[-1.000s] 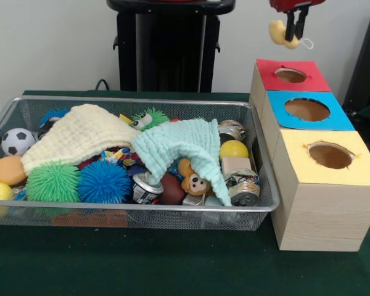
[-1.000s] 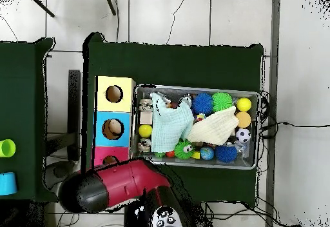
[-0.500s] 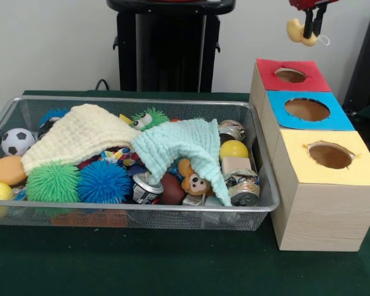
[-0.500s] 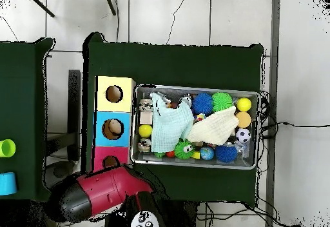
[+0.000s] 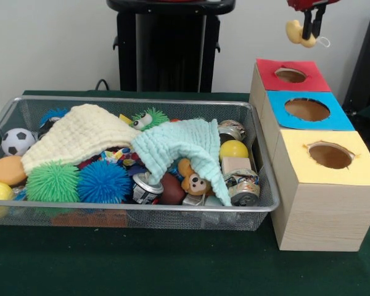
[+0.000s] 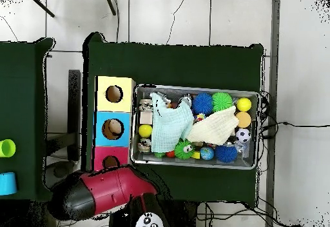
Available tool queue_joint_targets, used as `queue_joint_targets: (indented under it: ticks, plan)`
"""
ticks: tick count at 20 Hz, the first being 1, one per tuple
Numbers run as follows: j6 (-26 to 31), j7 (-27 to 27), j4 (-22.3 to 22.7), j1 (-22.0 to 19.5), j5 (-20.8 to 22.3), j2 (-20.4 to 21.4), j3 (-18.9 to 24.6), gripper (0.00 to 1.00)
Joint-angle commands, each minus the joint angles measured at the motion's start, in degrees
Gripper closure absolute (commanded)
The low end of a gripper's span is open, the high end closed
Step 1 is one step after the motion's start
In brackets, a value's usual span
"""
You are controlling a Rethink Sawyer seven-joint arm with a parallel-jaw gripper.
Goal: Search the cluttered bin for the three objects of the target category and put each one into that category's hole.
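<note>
My gripper point(image 5: 311, 29) hangs at the top right of the front view, shut on a yellow plush duck point(image 5: 294, 32), high above and a little beyond the red-topped hole point(image 5: 290, 75). The silver wire-mesh bin point(image 5: 172, 213) lies to the left of the boxes and is full of toys. A brown plush monkey point(image 5: 193, 180) lies in it, half under a mint cloth point(image 5: 179, 145). In the overhead view the red arm point(image 6: 103, 192) covers the space beside the red hole point(image 6: 111, 162); the bin point(image 6: 251, 163) lies to the right.
A blue-topped hole point(image 5: 307, 109) and a yellow-topped hole point(image 5: 330, 155) follow the red one toward the camera. A cream cloth point(image 5: 74, 132), spiky balls point(image 5: 103, 181), drink cans point(image 5: 244, 190), a soccer ball point(image 5: 16, 141) and foam balls fill the bin.
The gripper carried the duck to the right over the last second, then held almost still. In the overhead view the arm swung left, then shifted slightly.
</note>
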State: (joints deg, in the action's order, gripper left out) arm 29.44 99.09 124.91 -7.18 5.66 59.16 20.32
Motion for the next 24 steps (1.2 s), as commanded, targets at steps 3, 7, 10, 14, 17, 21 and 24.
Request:
queue_joint_targets:
  ticks: [3, 7, 10, 14, 17, 21, 24]
  plan:
    - [-4.0, 10.2, 1.5, -1.4, -2.7, -3.9, -2.0, 1.00]
    - [-4.6, 10.2, 1.7, -1.1, -2.6, -4.1, -2.4, 1.00]
    - [-4.4, 10.7, 1.6, -0.5, -2.8, -3.9, -2.6, 1.00]
    - [-5.3, 11.8, 1.6, 0.3, -2.9, -4.2, -3.1, 1.00]
    - [-5.7, 11.8, 1.2, 0.6, -3.0, -4.5, -3.4, 1.00]
    - [-5.4, 11.3, 1.8, 0.2, -3.4, -3.9, -3.2, 1.00]
    - [-5.7, 11.1, 2.0, 0.0, -3.6, -4.0, -3.1, 1.00]
